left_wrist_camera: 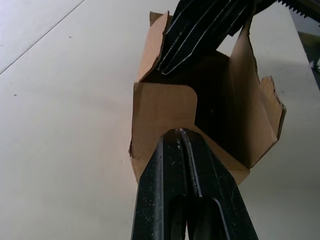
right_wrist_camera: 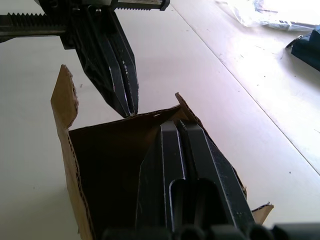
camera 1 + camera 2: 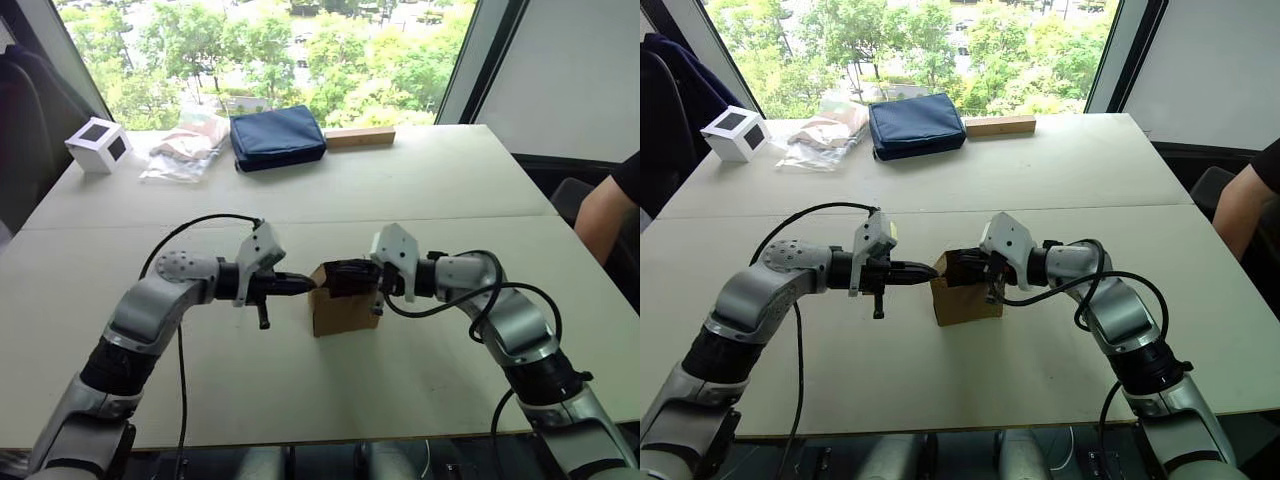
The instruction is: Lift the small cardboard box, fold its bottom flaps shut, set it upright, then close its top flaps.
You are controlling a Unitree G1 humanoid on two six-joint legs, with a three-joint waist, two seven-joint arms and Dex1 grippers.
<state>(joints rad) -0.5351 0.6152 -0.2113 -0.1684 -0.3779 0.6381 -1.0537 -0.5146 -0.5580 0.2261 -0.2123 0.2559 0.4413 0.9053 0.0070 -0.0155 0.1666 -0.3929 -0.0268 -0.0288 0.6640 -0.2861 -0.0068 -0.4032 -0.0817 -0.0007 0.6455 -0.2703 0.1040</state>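
On table (image 3: pixel 420 180), small cardboard box (image 3: pixel 340 312) upright, top flaps (image 1: pixel 162 122) open; both end effectors shut.

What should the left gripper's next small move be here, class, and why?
Probably push its flap inward. The small cardboard box stands on the table with its top open; the shut left gripper touches that flap, while the shut right gripper reaches inside, so it may need to withdraw first.

No readable text, label, brand, number or sign appears on anything in these views.
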